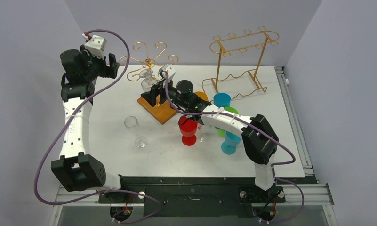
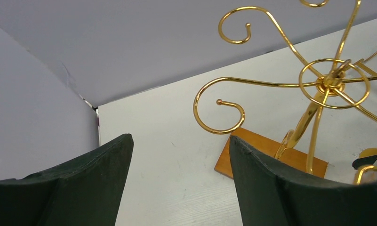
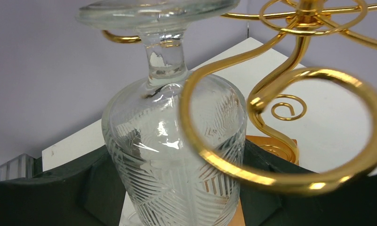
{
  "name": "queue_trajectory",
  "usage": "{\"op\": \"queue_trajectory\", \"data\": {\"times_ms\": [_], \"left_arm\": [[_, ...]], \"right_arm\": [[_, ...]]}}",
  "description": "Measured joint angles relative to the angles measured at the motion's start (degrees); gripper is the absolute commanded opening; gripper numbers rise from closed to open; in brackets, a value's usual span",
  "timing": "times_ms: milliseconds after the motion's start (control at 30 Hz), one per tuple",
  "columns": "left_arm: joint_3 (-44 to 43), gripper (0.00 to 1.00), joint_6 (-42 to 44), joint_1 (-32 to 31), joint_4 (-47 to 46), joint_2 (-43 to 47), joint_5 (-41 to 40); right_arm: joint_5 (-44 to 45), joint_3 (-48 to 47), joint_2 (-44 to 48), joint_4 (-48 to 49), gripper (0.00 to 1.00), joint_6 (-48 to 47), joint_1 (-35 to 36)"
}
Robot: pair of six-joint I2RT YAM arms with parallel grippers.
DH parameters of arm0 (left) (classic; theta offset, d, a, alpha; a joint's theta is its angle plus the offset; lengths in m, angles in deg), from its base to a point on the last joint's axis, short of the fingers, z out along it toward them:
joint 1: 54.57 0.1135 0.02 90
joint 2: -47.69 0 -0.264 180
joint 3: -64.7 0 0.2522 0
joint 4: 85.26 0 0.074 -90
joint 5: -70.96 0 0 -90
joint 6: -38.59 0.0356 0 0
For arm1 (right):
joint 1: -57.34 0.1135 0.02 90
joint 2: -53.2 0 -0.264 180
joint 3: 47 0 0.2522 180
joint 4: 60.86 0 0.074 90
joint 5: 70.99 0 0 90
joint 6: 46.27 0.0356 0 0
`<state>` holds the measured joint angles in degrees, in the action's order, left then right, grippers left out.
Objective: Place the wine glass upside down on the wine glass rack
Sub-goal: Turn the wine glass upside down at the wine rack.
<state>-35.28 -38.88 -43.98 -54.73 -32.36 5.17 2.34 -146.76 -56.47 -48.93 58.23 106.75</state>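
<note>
The wine glass rack [image 1: 149, 60] is a gold wire tree with curled arms on a brown wooden base [image 1: 158, 110]. My right gripper [image 1: 152, 92] is shut on a clear patterned wine glass [image 1: 148, 78] and holds it upside down among the arms. In the right wrist view the gripper [image 3: 177, 157] clasps the bowl [image 3: 172, 155]. The glass's foot [image 3: 158, 8] is at the top, with a gold curl [image 3: 116, 37] at the stem and another curl [image 3: 280, 179] in front. My left gripper [image 1: 115, 66] is open and empty, left of the rack. It also shows in the left wrist view [image 2: 179, 141], with the rack [image 2: 332, 84] to its right.
A second clear wine glass [image 1: 134, 129] stands on the table in front of the base. A red goblet [image 1: 188, 129], blue cups [image 1: 221, 100] [image 1: 230, 142], a green one and an orange one stand under my right arm. A taller rectangular gold frame rack [image 1: 243, 56] stands at the back right.
</note>
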Motion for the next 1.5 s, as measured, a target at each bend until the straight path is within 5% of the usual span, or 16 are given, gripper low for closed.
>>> {"op": "queue_trajectory", "data": {"times_ms": [267, 500, 733, 1233, 1500], "left_arm": [[0.0, 0.67, -0.5, 0.2, -1.0, -3.8, 2.1], [0.0, 0.26, -3.3, 1.1, -2.9, -6.4, 9.4], [0.0, 0.33, -6.3, 1.2, -6.1, -8.3, 14.6], [6.7, 0.02, -11.0, 1.2, -13.9, -4.7, 18.7], [10.6, 0.01, -13.3, 1.2, -14.4, 0.7, 20.0]], "right_arm": [[1.0, -0.9, -1.2, 0.1, 0.01, 1.1, -0.5], [2.6, 2.3, -0.8, 2.1, 0.01, 1.4, -0.7], [3.4, 9.3, 4.5, 3.4, 0.01, 1.9, -2.2], [3.3, 14.4, 9.3, 3.1, 0.0, 2.7, -3.7], [3.3, 18.4, 12.2, 2.5, 0.0, 2.8, -1.0]]}}
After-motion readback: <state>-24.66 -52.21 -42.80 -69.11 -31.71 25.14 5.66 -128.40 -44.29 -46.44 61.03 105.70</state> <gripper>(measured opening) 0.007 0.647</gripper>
